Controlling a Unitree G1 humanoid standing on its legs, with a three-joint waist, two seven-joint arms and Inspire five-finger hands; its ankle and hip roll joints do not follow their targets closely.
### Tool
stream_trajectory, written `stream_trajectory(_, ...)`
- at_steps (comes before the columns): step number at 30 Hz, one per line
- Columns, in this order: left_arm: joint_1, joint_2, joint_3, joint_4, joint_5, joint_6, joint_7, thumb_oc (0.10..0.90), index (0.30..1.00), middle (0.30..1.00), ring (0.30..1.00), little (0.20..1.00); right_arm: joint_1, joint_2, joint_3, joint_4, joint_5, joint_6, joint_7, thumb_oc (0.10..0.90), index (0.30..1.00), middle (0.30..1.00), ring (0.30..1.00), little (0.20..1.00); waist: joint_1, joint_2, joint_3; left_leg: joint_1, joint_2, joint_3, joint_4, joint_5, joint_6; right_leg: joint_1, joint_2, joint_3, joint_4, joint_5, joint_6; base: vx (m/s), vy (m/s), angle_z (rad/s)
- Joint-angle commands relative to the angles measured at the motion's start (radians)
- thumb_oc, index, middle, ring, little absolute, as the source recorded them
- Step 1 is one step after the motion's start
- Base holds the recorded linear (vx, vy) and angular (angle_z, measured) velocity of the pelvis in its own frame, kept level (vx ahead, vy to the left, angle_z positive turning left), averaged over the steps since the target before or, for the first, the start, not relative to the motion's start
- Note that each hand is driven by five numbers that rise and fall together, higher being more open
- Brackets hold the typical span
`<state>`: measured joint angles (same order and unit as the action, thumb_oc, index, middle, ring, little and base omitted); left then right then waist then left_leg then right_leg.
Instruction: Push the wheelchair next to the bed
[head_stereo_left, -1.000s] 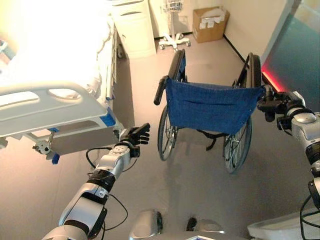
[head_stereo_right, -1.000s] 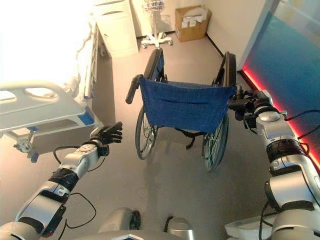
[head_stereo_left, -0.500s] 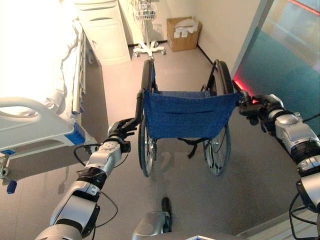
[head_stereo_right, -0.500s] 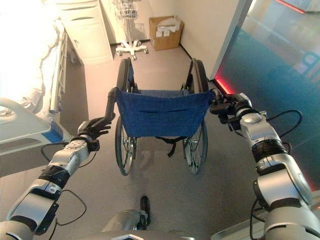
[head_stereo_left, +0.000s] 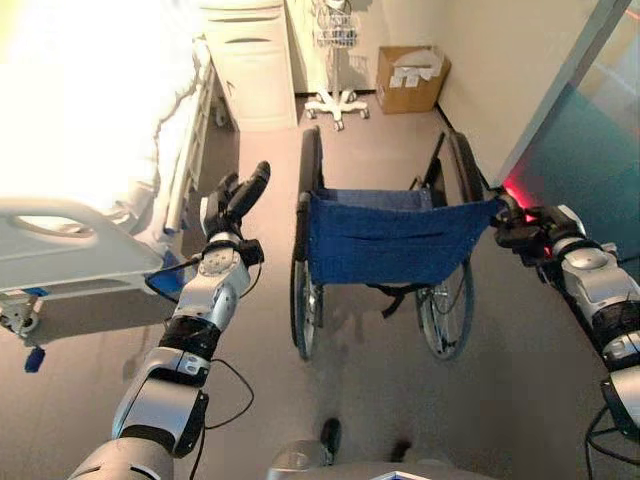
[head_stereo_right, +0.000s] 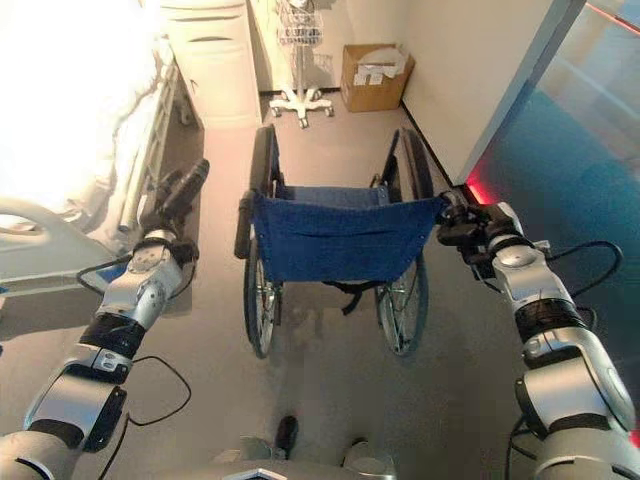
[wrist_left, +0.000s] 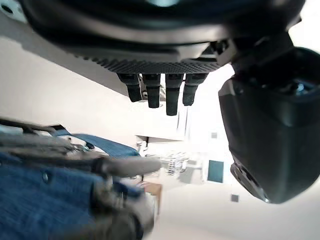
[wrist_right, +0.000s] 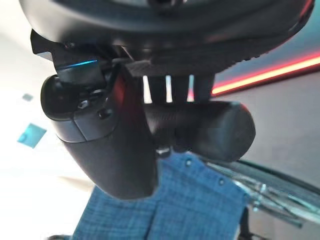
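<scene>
The right hand (head_stereo_right: 478, 232) is curled around the wheelchair (head_stereo_left: 390, 235) handle. The left hand (head_stereo_left: 236, 203) is spread, touching nothing, near the bed (head_stereo_left: 90, 150).

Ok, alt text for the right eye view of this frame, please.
A wheelchair with a blue cloth back stands on the floor, seen from behind, with a bed to its left. The right hand is curled round the right push handle; the left hand is raised with straight fingers, off the left handle.
</scene>
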<state>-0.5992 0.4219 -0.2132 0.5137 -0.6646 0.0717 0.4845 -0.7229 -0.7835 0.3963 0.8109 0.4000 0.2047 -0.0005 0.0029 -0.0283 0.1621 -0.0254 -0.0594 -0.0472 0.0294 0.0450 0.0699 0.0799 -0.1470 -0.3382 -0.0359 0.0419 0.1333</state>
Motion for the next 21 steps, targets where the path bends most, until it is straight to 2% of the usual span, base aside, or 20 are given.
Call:
stream_trajectory(1,-0.068,0.02,-0.041,-0.073,-0.005,-0.081,-0.01,0.8,0.9,0.9,0.9,0.9,-0.211,0.095,0.03,-0.118,0.021,-0.14,0.024,0.4,0.3,0.3,0.3,0.3,0.071,-0.006,-0.063,0.101,-0.012,0.153,-0.017,-0.117,-0.05,-0.182,-0.025,0.062,0.204,0.022,0.028,0.06,-0.192,0.72)
stream_trajectory(2,-0.059,0.004,-0.047,-0.081,-0.002,-0.069,-0.037,0.8,0.9,0.9,0.9,0.9,-0.206,0.087,0.028,-0.123,0.024,-0.143,0.023,0.4,0.3,0.3,0.3,0.3,0.073,-0.009,-0.065,0.104,-0.005,0.151,-0.026,-0.113,-0.053,-0.149,-0.012,0.05,0.164,-0.001,0.025,0.03,-0.143,0.46)
stream_trajectory(6,-0.063,0.001,-0.067,-0.084,-0.046,-0.033,-0.112,0.8,0.9,0.9,0.9,0.9,-0.217,0.075,0.03,-0.113,0.03,-0.137,0.027,0.4,0.3,0.3,0.3,0.3,0.073,-0.017,-0.084,0.091,-0.005,0.147,-0.029,-0.101,-0.06,-0.107,0.014,0.054,0.113,-0.011,0.012,0.04,-0.128,0.47)
stream_trajectory(9,-0.069,0.009,-0.08,-0.08,-0.07,0.033,-0.194,0.8,0.9,0.9,0.9,0.9,-0.224,0.083,0.036,-0.094,0.024,-0.142,0.032,0.4,0.3,0.3,0.3,0.3,0.077,-0.016,-0.098,0.095,-0.001,0.153,-0.029,-0.102,-0.069,-0.064,0.028,0.042,0.08,-0.022,-0.001,0.05,-0.091,0.51)
stream_trajectory(11,-0.062,0.018,-0.091,-0.082,-0.069,0.076,-0.228,0.8,0.9,0.9,0.9,0.9,-0.225,0.088,0.043,-0.097,0.023,-0.138,0.026,0.4,0.3,0.3,0.3,0.3,0.08,-0.013,-0.104,0.098,-0.001,0.155,-0.029,-0.103,-0.07,-0.049,0.033,0.04,0.071,-0.03,-0.006,0.04,-0.065,0.26)
stream_trajectory(13,-0.056,0.045,-0.113,-0.072,-0.043,0.151,-0.283,0.8,0.9,0.9,0.9,0.9,-0.224,0.097,0.054,-0.107,0.018,-0.127,0.015,0.4,0.3,0.3,0.3,0.3,0.081,-0.003,-0.109,0.101,0.001,0.158,-0.027,-0.103,-0.073,-0.027,0.044,0.04,0.056,-0.039,-0.013,0.03,-0.058,0.14)
stream_trajectory(21,-0.08,0.122,-0.162,-0.058,-0.031,0.245,-0.436,0.8,0.9,0.9,0.9,0.9,-0.235,0.104,0.076,-0.088,0.006,-0.122,0.007,0.4,0.3,0.3,0.3,0.3,0.087,0.018,-0.114,0.106,0.001,0.167,-0.028,-0.099,-0.083,0.013,0.058,0.032,0.008,-0.038,-0.02,0.01,-0.013,0.0)
